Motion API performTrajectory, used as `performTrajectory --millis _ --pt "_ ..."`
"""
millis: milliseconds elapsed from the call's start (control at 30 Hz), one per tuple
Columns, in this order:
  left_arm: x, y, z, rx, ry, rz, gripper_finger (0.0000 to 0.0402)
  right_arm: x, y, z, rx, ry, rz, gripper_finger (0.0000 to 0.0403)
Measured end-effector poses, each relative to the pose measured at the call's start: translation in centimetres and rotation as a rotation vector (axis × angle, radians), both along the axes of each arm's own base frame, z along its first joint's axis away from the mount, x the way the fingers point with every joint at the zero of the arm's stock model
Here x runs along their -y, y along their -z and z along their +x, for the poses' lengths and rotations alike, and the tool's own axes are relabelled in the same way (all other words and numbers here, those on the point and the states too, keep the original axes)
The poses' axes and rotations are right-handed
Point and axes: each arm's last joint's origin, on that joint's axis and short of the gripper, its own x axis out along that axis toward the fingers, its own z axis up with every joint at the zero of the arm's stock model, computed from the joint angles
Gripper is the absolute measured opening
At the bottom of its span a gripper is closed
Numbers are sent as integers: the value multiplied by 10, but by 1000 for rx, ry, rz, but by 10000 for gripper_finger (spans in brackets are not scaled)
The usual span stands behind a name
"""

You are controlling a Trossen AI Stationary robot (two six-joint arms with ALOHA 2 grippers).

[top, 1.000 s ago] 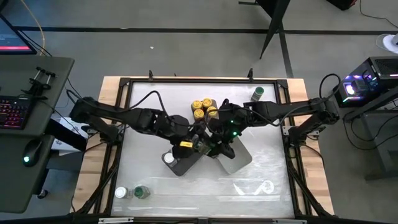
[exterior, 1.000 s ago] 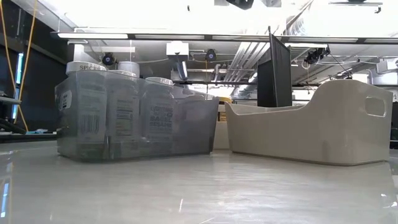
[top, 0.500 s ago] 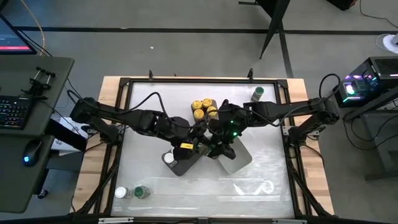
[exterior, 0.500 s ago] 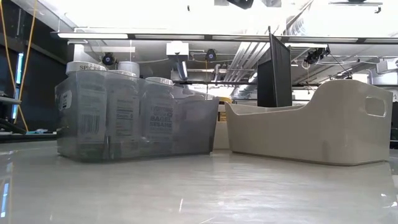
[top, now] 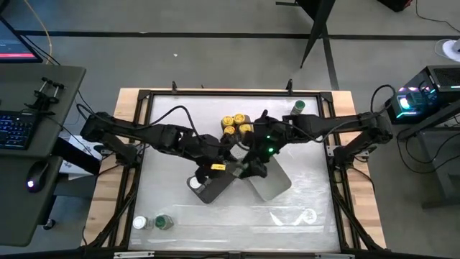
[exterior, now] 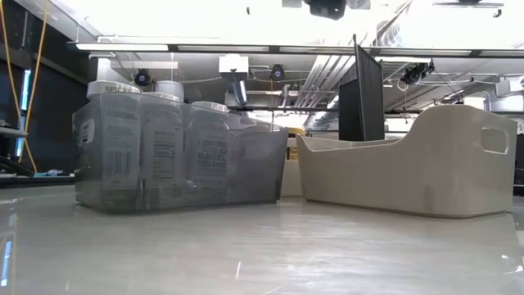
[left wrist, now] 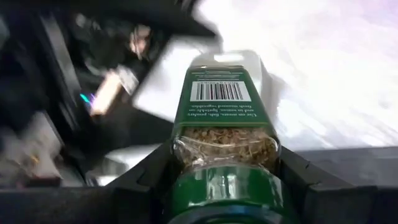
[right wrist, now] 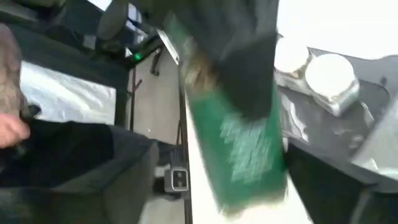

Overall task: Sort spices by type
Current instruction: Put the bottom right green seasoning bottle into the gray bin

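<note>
A spice jar with a green lid and green label hangs in the air above the trays, between my two grippers. My left gripper is shut on it. My right gripper is open, and its fingers stand on either side of the jar's labelled base end. Several white-lidded jars stand in the grey tray. Beside it stands the white tray. Yellow-lidded jars stand together at the far middle of the table. My left gripper pinches the jar's glass part just beyond the green lid, one finger on each side. The fingers lie along the jar, whose base points away from the wrist. The jar is lifted clear of table and trays. My right gripper: whether a finger touches the jar, I cannot tell.
A green-lidded jar stands at the far right. A white-lidded jar and a green-lidded one stand at the near left corner. Bare table shows along the near edge. A keyboard and mouse lie on a side desk at the left.
Both wrists have rolled a little above the trays, and my left hand has tipped slightly downward. The jar stays in the air between the two grippers. Neither arm has travelled across the table.
</note>
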Motion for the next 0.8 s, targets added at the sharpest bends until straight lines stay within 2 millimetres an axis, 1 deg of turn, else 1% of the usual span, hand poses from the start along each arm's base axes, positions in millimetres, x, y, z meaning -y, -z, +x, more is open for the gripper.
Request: performTrajectory --millis 67,133,233,300,367,433,500,600,700,800 --pt "-8 4 -6 -76 -68 -2 163 3 -4 -12 -48 -2 3 378" --pt "-16 8 -9 -123 -132 -20 163 6 -10 -27 -78 34 -35 390" --pt "-28 11 -12 -184 -243 -83 163 9 -17 -53 -156 125 -131 383" --pt "-37 21 -9 -189 -327 -156 163 9 -24 -74 -205 195 -190 375" --pt "-45 36 -2 -200 -385 -221 163 6 -31 -95 -227 269 -231 369" --pt "-50 48 10 -176 -440 -268 163 3 -37 -113 -243 342 -265 366" --pt "-52 53 26 -151 -463 -296 163 0 -42 -128 -245 430 -291 366" --pt "-46 56 51 -204 -452 -296 163 -1 -47 -151 -247 554 -311 366" --pt "-39 63 77 -284 -425 -256 163 -2 -51 -167 -236 636 -321 366" --pt "-35 65 100 -293 -429 -284 163 -1 -52 -175 -221 695 -336 366"
